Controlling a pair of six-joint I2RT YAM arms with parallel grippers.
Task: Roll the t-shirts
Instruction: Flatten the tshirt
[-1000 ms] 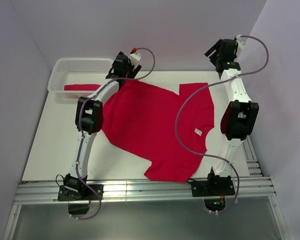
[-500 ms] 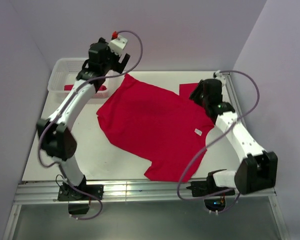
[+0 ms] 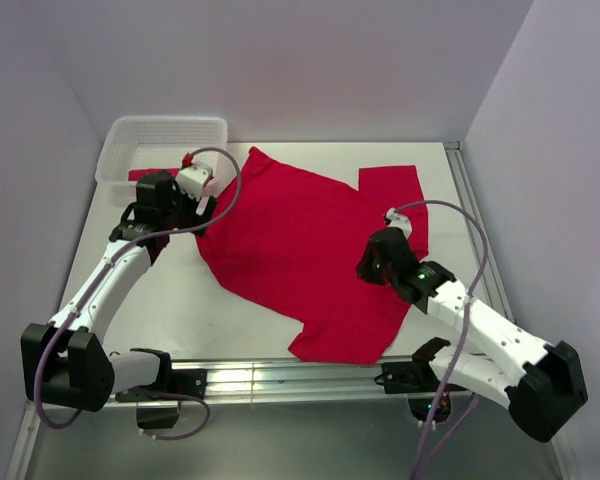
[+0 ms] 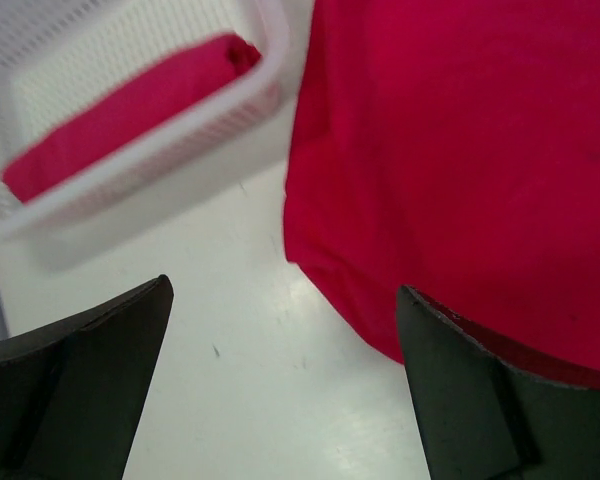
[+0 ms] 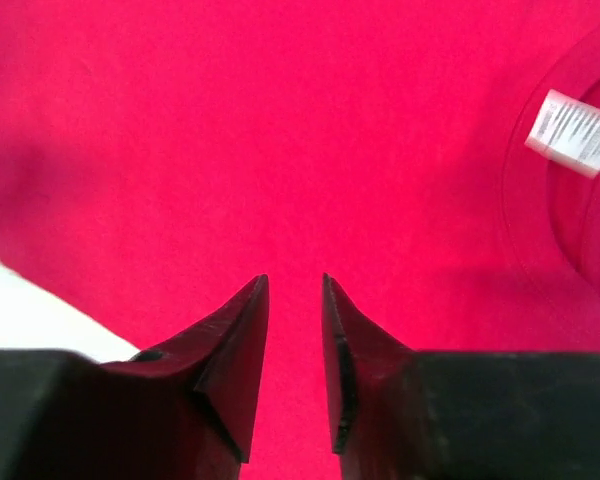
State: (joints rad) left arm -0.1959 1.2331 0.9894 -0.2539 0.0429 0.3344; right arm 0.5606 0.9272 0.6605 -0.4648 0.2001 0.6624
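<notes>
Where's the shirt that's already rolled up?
Seen from above, the rolled shirt lies inside the white basket at the far left corner of the table, just beyond the left gripper.

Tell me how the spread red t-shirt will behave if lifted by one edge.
The spread t-shirt probably goes limp and hangs: it lies flat, with soft wrinkles near one edge. It looks thin, so likely light. Pushed, it would probably bunch up rather than slide whole over the table.
</notes>
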